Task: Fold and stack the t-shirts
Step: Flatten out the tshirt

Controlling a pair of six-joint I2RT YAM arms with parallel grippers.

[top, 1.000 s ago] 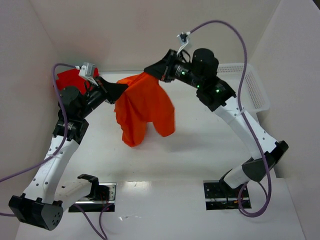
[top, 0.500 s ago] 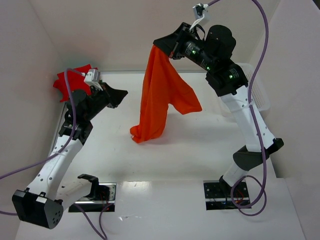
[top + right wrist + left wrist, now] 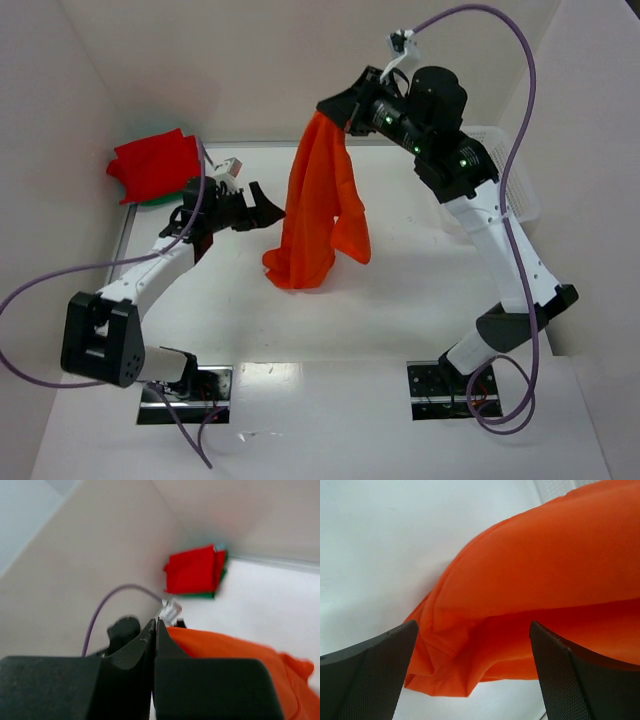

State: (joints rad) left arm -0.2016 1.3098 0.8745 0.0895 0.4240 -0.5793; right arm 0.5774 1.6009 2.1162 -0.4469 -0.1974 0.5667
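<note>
The orange t-shirt (image 3: 320, 210) hangs in a long bunch from my right gripper (image 3: 335, 110), which is shut on its top edge high above the table; its lower end rests crumpled on the white table (image 3: 400, 300). My left gripper (image 3: 266, 210) is low, just left of the hanging cloth, open and holding nothing. In the left wrist view the orange t-shirt (image 3: 545, 580) fills the space beyond the spread fingers (image 3: 365, 675). The right wrist view shows closed jaws with orange cloth (image 3: 225, 650) beside them. A folded red t-shirt (image 3: 155, 165) lies on a dark green one (image 3: 150, 200) at the back left.
A white perforated basket (image 3: 510, 170) stands at the back right, partly behind the right arm. White walls close in the table at the left, back and right. The red and green stack (image 3: 192, 572) sits in the far left corner.
My left gripper has let go of the orange t-shirt, opened wide and dropped low beside it. The shirt now hangs from the raised right gripper alone, in a narrower bunch.
</note>
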